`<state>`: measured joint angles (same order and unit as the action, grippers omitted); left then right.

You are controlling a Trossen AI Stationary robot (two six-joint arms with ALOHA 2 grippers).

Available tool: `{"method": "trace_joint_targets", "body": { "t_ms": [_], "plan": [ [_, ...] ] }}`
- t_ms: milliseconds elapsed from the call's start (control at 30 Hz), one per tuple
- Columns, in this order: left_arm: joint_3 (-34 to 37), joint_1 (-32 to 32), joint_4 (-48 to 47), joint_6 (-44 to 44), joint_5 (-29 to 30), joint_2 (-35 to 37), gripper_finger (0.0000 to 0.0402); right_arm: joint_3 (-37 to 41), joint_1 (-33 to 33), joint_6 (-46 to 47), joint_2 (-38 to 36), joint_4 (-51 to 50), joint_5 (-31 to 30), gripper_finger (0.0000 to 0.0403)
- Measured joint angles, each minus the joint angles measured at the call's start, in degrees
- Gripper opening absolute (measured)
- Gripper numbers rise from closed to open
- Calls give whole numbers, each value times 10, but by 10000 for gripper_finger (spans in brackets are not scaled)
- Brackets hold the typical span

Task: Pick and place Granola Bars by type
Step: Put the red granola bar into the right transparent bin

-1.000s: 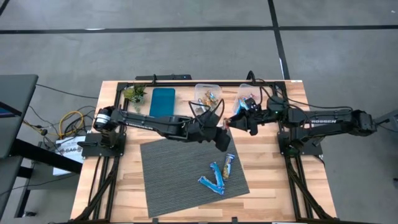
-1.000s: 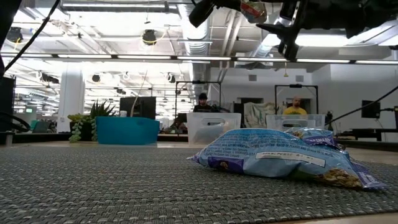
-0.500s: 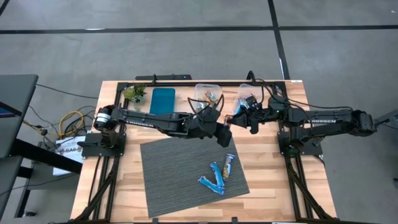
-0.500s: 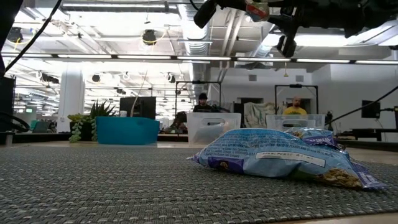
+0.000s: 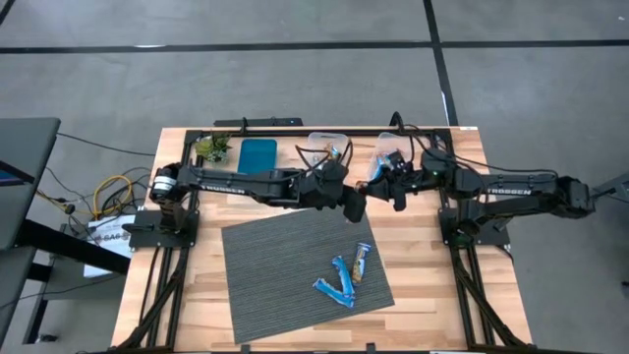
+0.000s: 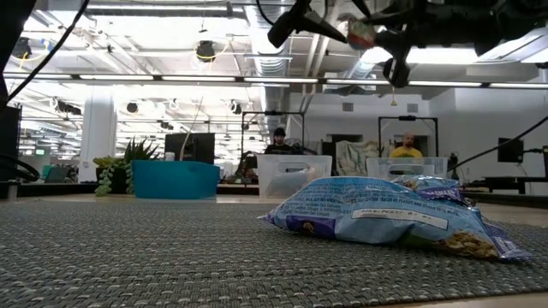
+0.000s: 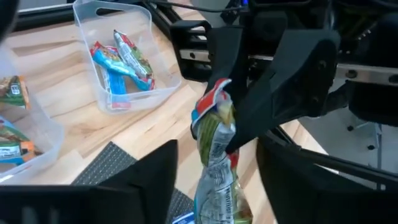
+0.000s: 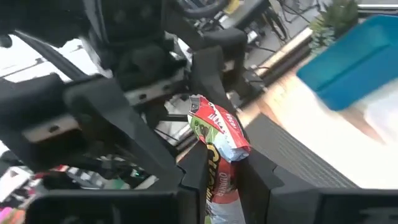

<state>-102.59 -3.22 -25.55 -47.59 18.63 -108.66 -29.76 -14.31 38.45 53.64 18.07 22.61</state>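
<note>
Mid-air handover above table: right gripper (image 8: 221,165) pinches red-green granola bar (image 7: 214,146) by one end, left gripper (image 7: 214,186) spread around it; light, crinkly, slippery wrapper, best gripped mid-body

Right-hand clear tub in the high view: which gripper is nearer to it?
Right. The right gripper sits just in front of the tub, shut on a bar; the left gripper is beyond it, toward the mat.

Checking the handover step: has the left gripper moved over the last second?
Yes. In the high view the left gripper has moved off the grey woven mat's far edge toward the right gripper.
</note>
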Motion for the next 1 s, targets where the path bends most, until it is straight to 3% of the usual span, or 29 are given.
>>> {"method": "trace_joint_targets", "body": {
  "t_ms": [167,267,433,700,800,1000],
  "plan": [
    [0,3,-4,0,-12,0,251,0,-26,-23,-1,-66,-9,53],
    [0,3,-6,9,-22,0,259,0,-47,-45,-1,-132,-49,54],
    [0,3,-10,19,-70,0,260,0,-90,-60,-1,-237,-183,54],
    [0,3,-4,83,-211,0,261,-21,-152,-62,0,-330,-391,54],
    [0,3,-4,92,-230,0,261,-42,-166,-73,-1,-364,-471,54],
    [0,3,-4,93,-229,0,261,-69,-195,-123,1,-382,-467,54]
  ]
}}
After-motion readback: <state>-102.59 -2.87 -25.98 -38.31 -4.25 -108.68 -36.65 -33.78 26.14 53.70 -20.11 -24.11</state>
